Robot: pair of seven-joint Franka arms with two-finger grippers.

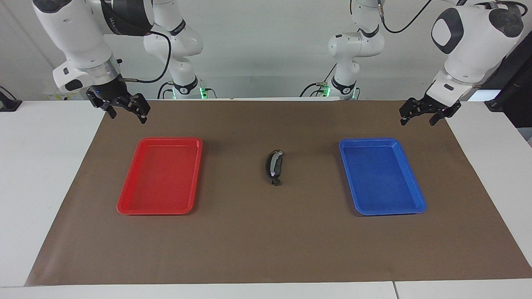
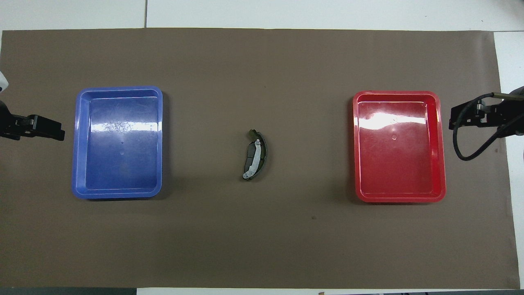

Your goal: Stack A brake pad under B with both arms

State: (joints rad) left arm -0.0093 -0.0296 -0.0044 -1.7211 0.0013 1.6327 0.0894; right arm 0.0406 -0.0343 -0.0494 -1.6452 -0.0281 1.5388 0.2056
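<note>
In the middle of the brown mat lie the two brake pieces together. The A brake pad [image 2: 248, 159] [image 1: 276, 166] is short, flat and dark grey. B [image 2: 263, 150] [image 1: 268, 164], the longer dark crescent with a pale inner band, curves along its side and touches it; how far they overlap I cannot tell. My right gripper [image 1: 128, 117] [image 2: 462, 116] hangs open and holds nothing, over the mat's edge beside the red tray. My left gripper [image 1: 417, 121] [image 2: 49, 129] waits open, also holding nothing, over the mat's edge beside the blue tray.
A red tray [image 1: 124, 206] [image 2: 440, 147] sits toward the right arm's end and a blue tray [image 1: 415, 195] [image 2: 77, 143] toward the left arm's end. Neither holds anything. White tabletop borders the mat.
</note>
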